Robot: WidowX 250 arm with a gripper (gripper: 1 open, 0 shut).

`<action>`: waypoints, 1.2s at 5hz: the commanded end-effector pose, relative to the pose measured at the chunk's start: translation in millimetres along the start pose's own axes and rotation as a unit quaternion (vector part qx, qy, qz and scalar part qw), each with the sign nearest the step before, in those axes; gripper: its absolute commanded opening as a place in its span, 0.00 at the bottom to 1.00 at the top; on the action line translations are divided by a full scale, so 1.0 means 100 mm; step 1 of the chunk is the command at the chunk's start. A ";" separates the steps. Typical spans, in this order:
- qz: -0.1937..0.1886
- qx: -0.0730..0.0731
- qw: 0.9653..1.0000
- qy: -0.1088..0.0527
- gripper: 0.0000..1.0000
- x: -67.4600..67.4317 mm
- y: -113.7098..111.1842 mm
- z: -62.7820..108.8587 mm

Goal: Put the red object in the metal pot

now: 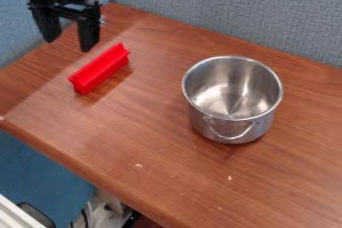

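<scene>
The black pincer point(68, 30) hung near the far left corner of the wooden tabletop point(147, 142), pointing down with its two fingers point(88, 34) spread wide apart and nothing between them. The red object point(100, 68) lay flat on the wood just in front of and to the right of it, untouched. The metal pot point(233, 97) stood upright well off to the right, its loop handle facing the near edge, and it looked empty inside.

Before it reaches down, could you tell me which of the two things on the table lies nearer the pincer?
The red block: it lies just below the open pincer, while the metal pot stands far off to the right.
</scene>
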State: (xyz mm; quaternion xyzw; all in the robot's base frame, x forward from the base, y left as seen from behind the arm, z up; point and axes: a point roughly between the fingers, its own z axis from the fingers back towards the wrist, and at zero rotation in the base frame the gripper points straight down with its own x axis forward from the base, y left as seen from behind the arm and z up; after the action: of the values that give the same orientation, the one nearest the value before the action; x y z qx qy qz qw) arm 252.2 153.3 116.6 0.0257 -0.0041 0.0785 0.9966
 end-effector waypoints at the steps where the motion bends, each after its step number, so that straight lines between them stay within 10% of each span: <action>1: 0.021 0.013 1.000 -0.019 1.00 0.03 -0.01 -0.09; 5: 0.071 0.015 0.996 -0.051 1.00 0.43 -0.04 -0.48; 6: 0.067 0.016 0.996 -0.054 1.00 0.36 -0.02 -0.34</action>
State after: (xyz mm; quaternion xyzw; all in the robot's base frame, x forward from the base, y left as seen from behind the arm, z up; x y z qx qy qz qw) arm 282.9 153.9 60.2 0.0312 -0.0244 0.1433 0.9889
